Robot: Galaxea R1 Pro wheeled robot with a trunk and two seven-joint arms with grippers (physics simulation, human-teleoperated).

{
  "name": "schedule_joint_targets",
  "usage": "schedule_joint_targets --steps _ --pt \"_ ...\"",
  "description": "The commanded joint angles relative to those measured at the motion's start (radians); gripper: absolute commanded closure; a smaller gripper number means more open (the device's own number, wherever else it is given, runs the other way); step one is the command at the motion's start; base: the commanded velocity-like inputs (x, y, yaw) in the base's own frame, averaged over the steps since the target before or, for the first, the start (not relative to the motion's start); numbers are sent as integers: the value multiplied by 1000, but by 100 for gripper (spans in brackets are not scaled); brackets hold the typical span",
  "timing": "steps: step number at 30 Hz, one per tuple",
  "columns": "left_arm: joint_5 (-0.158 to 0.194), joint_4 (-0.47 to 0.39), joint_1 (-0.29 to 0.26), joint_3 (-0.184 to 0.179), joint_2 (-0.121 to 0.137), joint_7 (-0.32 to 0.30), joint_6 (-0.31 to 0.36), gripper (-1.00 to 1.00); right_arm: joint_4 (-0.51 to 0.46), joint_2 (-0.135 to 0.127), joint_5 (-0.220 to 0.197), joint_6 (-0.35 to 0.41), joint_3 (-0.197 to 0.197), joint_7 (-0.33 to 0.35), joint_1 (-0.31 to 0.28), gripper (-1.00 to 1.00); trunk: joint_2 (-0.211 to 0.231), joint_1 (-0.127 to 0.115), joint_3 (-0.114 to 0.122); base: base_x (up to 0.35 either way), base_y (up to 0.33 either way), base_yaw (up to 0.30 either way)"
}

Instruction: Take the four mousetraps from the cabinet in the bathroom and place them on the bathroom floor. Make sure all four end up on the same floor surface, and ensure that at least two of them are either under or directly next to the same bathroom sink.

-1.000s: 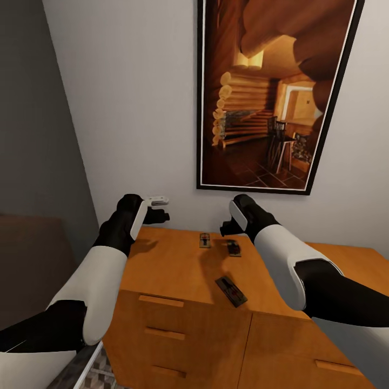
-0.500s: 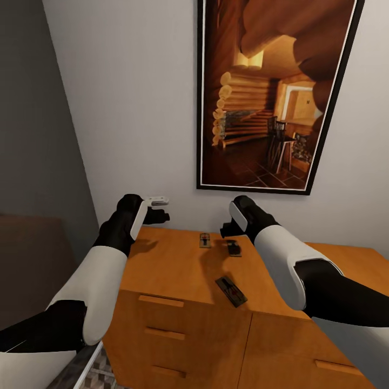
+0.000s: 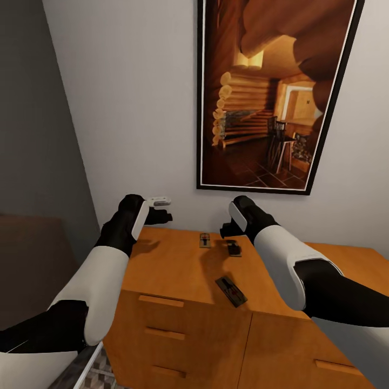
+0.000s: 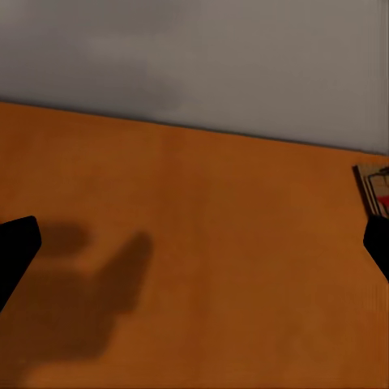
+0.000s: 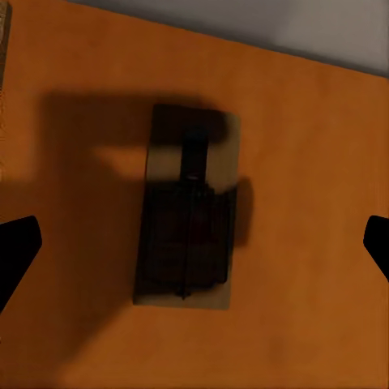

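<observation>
So the right gripper (image 3: 226,229) hangs wide open right over 1 mousetrap (image 5: 186,217) on the cabinet (image 3: 178,270), I think to grab it, while the left gripper (image 3: 162,209) waits open beside another trap (image 3: 205,240).

**Both arms reached forward, jaws spread**

You have both arms stretched forward, elbows bent outward. Your left gripper (image 3: 160,209) and right gripper (image 3: 226,229) hang level with each other, each with jaws spread wide and empty.
</observation>
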Motion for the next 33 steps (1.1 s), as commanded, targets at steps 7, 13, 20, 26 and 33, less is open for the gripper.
schedule_joint_targets --steps 7,13,20,26,33 --pt "10 -1 -1 4 -1 7 9 -100 -1 2 -11 3 5 -7 -1 -100 -1 0 -1 0 0 0" --pt "11 0 -1 4 -1 7 14 -100 -2 2 -12 3 5 -7 -1 -100 -43 23 -20 0 0 0" --pt "11 0 -1 4 -1 7 15 -100 -2 -1 -12 3 5 -6 -1 -100 -78 42 -36 0 0 0" --pt "11 0 -1 4 -1 7 16 -100 -2 -1 -12 3 5 -6 -1 -100 -78 42 -36 0 0 0" --pt "11 0 -1 4 -1 7 16 -100 -2 -1 -13 3 3 -4 -1 -100 -78 42 -36 0 0 0"
